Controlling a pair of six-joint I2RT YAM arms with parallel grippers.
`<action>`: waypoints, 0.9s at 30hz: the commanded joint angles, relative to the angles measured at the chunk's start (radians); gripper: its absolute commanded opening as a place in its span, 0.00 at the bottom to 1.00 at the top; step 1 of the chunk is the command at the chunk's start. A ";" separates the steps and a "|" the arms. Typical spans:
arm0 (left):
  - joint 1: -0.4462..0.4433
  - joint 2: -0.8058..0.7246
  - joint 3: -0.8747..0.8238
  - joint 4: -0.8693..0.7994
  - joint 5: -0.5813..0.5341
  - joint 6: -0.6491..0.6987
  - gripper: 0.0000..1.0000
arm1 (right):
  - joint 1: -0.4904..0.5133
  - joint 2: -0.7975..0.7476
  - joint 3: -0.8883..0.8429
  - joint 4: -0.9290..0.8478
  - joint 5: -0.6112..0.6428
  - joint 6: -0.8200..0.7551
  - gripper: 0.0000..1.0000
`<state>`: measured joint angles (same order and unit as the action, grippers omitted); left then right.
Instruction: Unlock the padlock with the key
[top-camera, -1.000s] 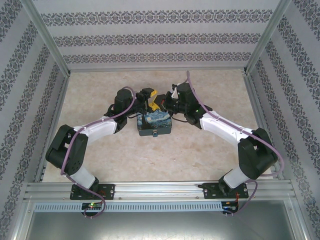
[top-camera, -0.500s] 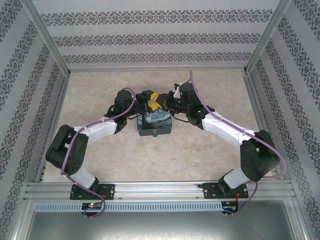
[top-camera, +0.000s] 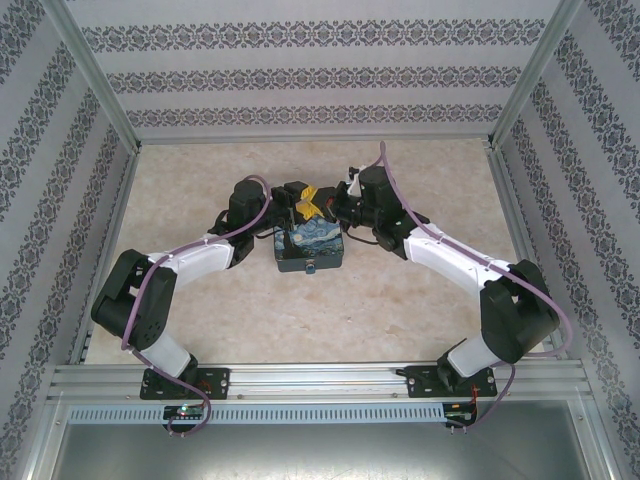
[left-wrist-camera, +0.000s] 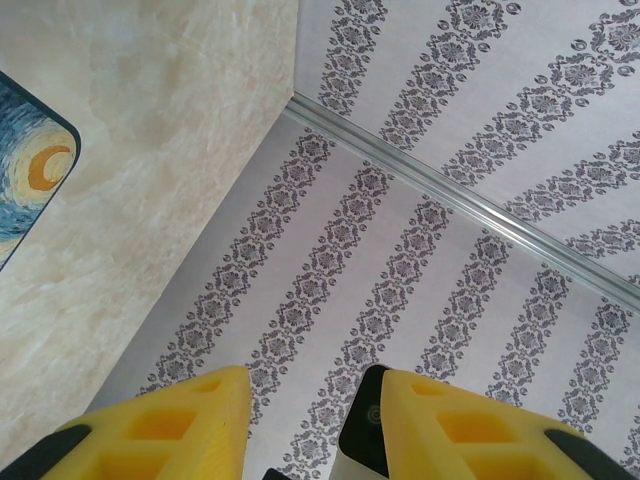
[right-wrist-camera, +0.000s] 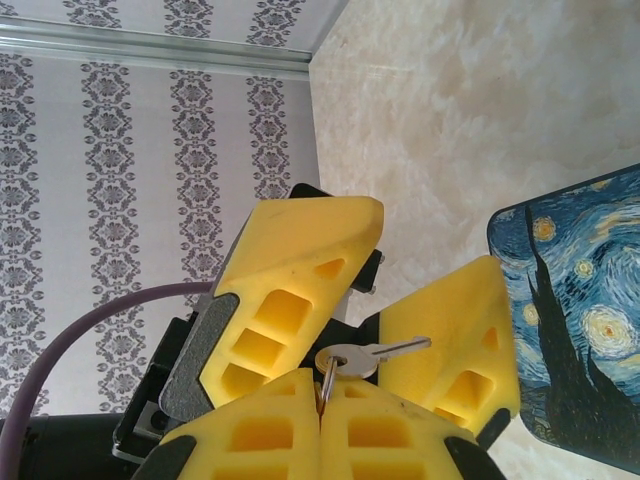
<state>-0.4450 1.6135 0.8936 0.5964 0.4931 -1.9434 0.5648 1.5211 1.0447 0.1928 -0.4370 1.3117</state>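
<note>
My right gripper is shut on a thin wire ring, and the small silver key hangs from that ring with its blade pointing right. The key sits in the gap between the left gripper's two yellow fingers, which stand apart on either side of it. In the left wrist view the left gripper has a clear gap between its jaws. From above, both grippers meet just behind the painted tin, left gripper and right gripper. A tiny bluish spot at the tin's near side looks like the padlock.
The night-sky tin lies flat on the marble-patterned table, and its corner shows at the left gripper's left. Patterned walls with aluminium rails enclose the table on three sides.
The right gripper has shifted a little to the right, with the key at the left gripper. The left gripper's jaws have narrowed.
</note>
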 joint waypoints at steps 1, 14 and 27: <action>-0.010 0.013 0.001 0.050 -0.007 -0.004 0.37 | -0.006 -0.002 -0.018 0.039 -0.017 0.010 0.00; -0.009 0.015 0.000 0.045 -0.008 -0.002 0.31 | -0.006 -0.002 -0.026 0.045 -0.018 0.017 0.00; -0.010 0.014 -0.002 0.039 -0.011 0.001 0.20 | -0.008 -0.006 -0.031 0.052 -0.019 0.020 0.00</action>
<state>-0.4450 1.6226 0.8936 0.6003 0.4927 -1.9430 0.5644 1.5211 1.0225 0.2153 -0.4393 1.3220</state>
